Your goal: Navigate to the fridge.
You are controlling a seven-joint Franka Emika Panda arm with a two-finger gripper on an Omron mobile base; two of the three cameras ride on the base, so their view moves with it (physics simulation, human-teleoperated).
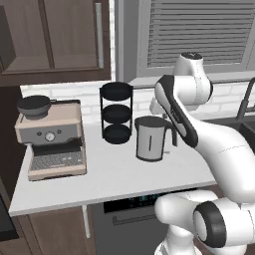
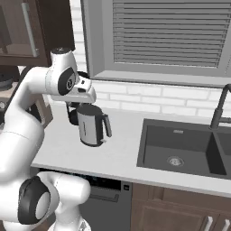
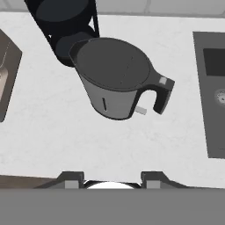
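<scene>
Gripper (image 3: 110, 179) hangs above the grey steel kettle with dark lid (image 3: 117, 79), jaws parted, holding and touching nothing.

The white arm (image 1: 199, 134) rose from its base at the counter's front edge, bent back at a dark elbow joint, then folded forward and down. Its wrist (image 2: 72, 81) sat high, with the hand aimed down at the countertop. The gripper (image 3: 110, 178) hung well above the counter, its two dark fingertips (image 3: 72, 179) set wide apart with nothing between them.
</scene>
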